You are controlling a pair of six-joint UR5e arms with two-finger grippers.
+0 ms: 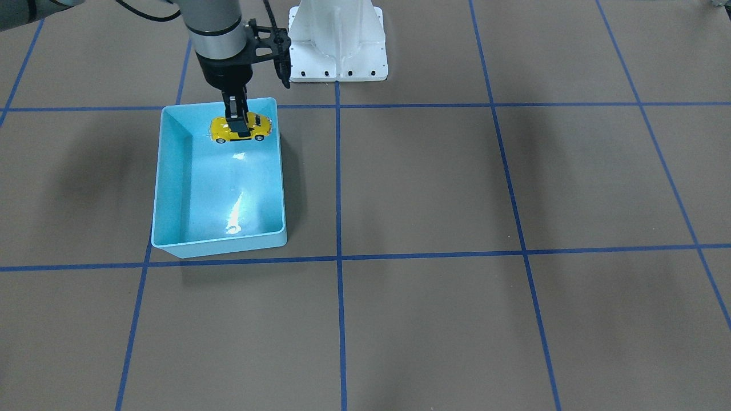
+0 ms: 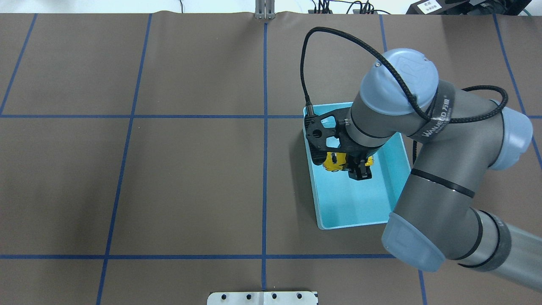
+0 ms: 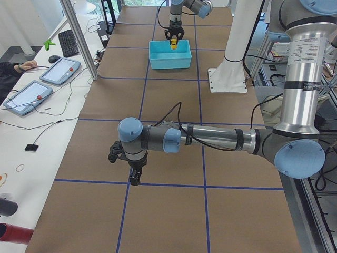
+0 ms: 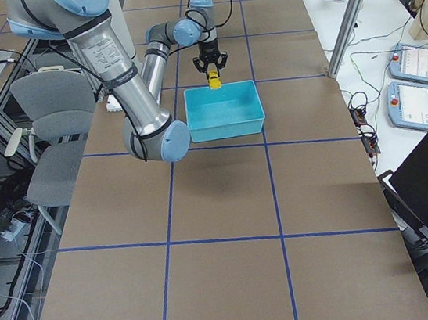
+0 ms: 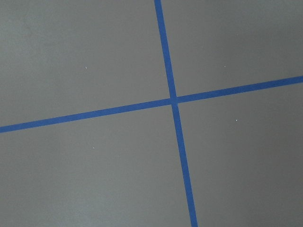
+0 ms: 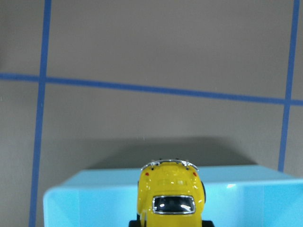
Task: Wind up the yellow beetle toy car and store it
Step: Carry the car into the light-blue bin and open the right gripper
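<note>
The yellow beetle toy car [image 1: 240,128] hangs in my right gripper [image 1: 237,123], whose fingers are shut on its sides. It is held above the inside of the light blue bin [image 1: 171,171], above rim height. The overhead view shows the car [image 2: 334,163] under the right wrist, over the bin [image 2: 351,203]. The right wrist view shows the car's rear [image 6: 171,194] over the bin's wall [image 6: 94,203]. My left gripper [image 3: 135,176] hovers high over the bare table far from the bin. It shows only in the exterior left view, so I cannot tell if it is open or shut.
The white robot base [image 1: 337,43] stands just beside the bin on the brown mat with blue tape lines. The left wrist view shows only a tape crossing [image 5: 173,100]. Operator desks with tablets [image 3: 60,71] lie past the table's far edge.
</note>
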